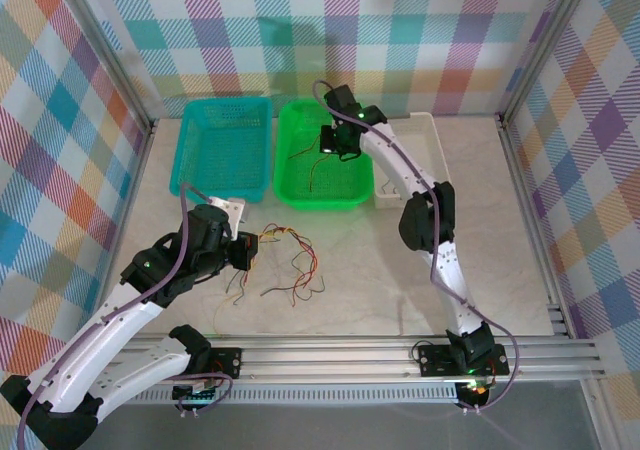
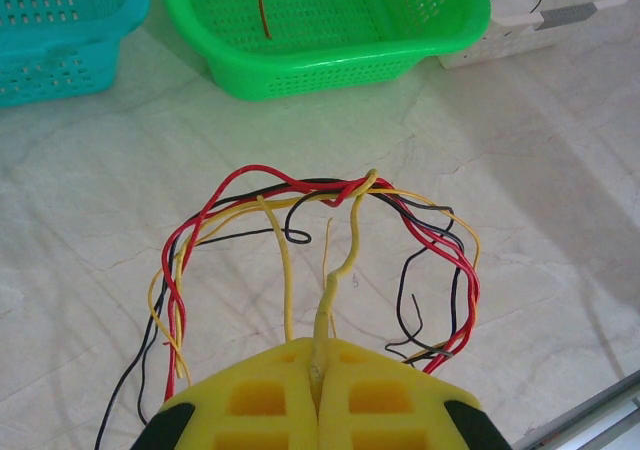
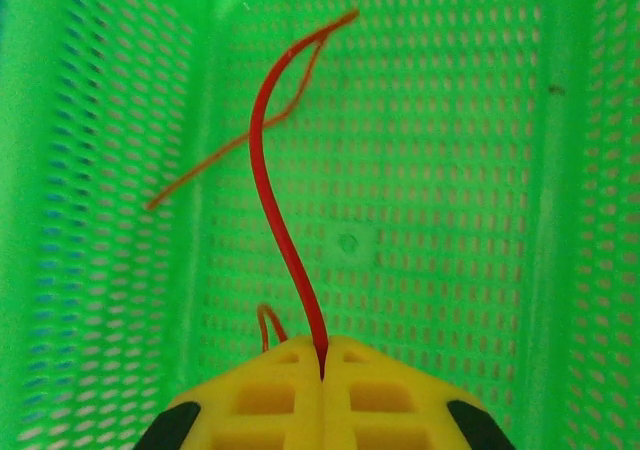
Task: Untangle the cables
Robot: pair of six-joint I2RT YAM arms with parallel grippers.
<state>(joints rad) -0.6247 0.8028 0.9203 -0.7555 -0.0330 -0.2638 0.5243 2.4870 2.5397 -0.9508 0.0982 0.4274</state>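
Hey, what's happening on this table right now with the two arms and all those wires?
A tangle of thin red, black and yellow wires on the table is being picked apart. The left claw is shut on a yellow wire leading into it. The right claw, over the green basket, is shut on a red wire; an orange wire lies inside the basket.

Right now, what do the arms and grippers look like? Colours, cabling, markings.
The left arm and right arm have white links with black joints; a purple-grey cable runs along each. Small green lights glow on the joints. The left gripper and right gripper have yellow fingers with rectangular cut-outs and black outer corners.
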